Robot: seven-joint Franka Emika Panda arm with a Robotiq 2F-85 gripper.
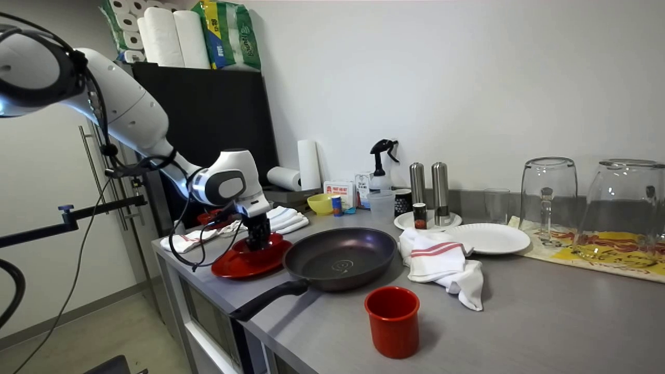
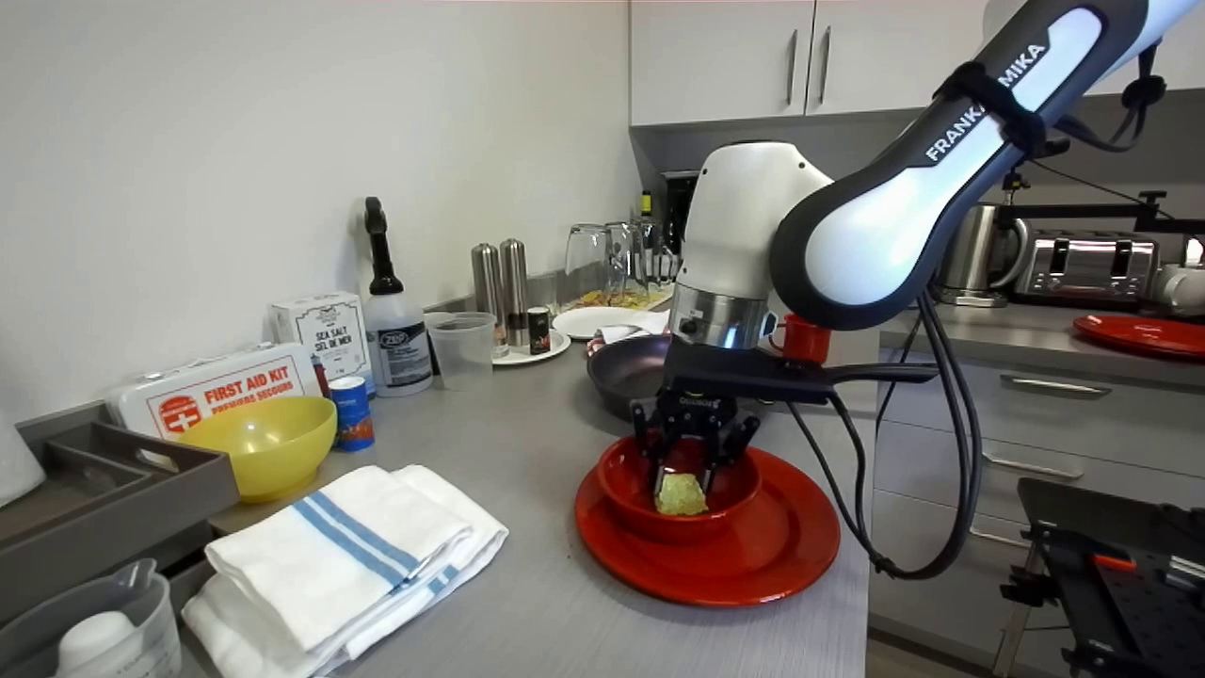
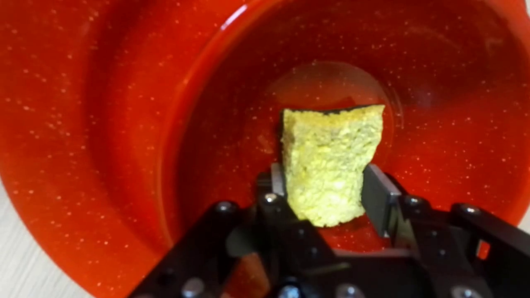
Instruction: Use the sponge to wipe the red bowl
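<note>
Two fingers [image 3: 375, 200] of the gripper [image 3: 327, 190], parted only by the sponge [image 3: 333, 163], clamp its opposite sides inside the red bowl [image 2: 673, 529], likely to leave its lower face free for wiping; the bowl rests on a red plate [image 2: 795, 527], presumably for stable support

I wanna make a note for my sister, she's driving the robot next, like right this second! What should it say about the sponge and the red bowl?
Gripper: shut on the yellow sponge.
Sponge: down inside the red bowl; you can't tell for sure whether it presses on the bottom.
Bowl: sitting on the bigger red plate.
Done: the sponge is gripped and in the bowl.
Left: wiping the bowl, or whatever is left of it; the pictures don't show how much is wiped. Small, gentle strokes would probably be best, so the bowl doesn't slide on the plate.
</note>
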